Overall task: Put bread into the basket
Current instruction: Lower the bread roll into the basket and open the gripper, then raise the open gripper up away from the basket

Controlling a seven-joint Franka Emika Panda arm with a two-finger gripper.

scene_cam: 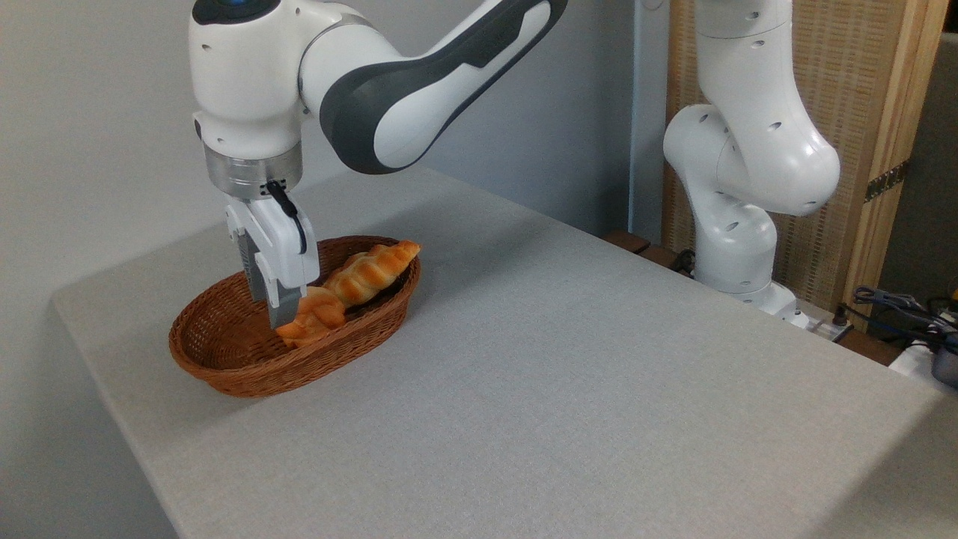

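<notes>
Under the white arm (374,82), the gripper (283,318) points down at a slant into the basket (224,367), its fingers reaching below the rim. Just to the right of the fingertips and touching them sits the bread (314,318), a small golden-orange bun inside the basket, near the middle. Whether the fingers pinch the bun or only rest against its side cannot be told, since the gripper body hides the gap between them. Up and to the right of the gripper, a longer ridged loaf (372,271) lies slanted in the same basket, its far tip poking over the rim and its near end against the bun. Left of the gripper, the woven floor of the basket shows bare. All of this stands on the grey table (561,374), toward its left end.
</notes>
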